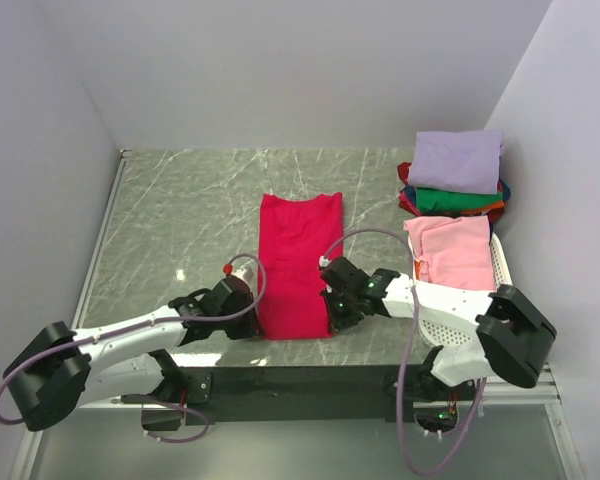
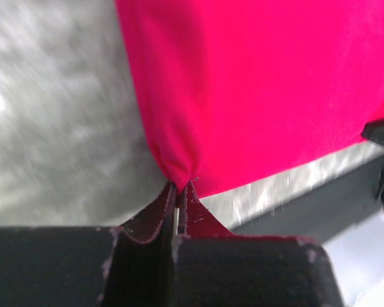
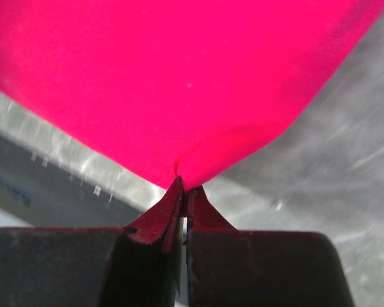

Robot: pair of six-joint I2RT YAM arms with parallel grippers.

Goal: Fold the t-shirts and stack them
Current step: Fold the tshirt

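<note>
Red shirt point(image 1: 298, 265): we find it lying flat mid-desk as a narrow strip, sleeves apparently tucked in. Its long axis runs from the near edge to the far edge of the desk point(image 1: 180, 220).
Left pincer point(image 1: 255, 312): clamped tight on the shirt's near-left corner. In the left wrist view the cloth is pinched to a point between the closed jaws, with no gap showing.
Right pincer point(image 1: 330, 312): likewise closed hard, on the near-right corner. The right wrist view shows the same peak of cloth drawn into it.
Bearing: from both pincers the whole shirt lies straight ahead, toward the far edge. Neither arm is nearer; each has its own corner of the near hem.
Lift: the held corners look slightly raised off the desk; we cannot tell by how much.
Next move, our judgement: drag the shirt by its near corners toward the near edge of the desk, both arms level so the shirt stays square.
Stack: lavender shirt point(image 1: 457, 160) on top of a green shirt point(image 1: 450, 198), more colours beneath, at the far right corner, well apart from the red one.
Pink shirt point(image 1: 450, 250): in the white basket point(image 1: 501, 268) at the right edge.
</note>
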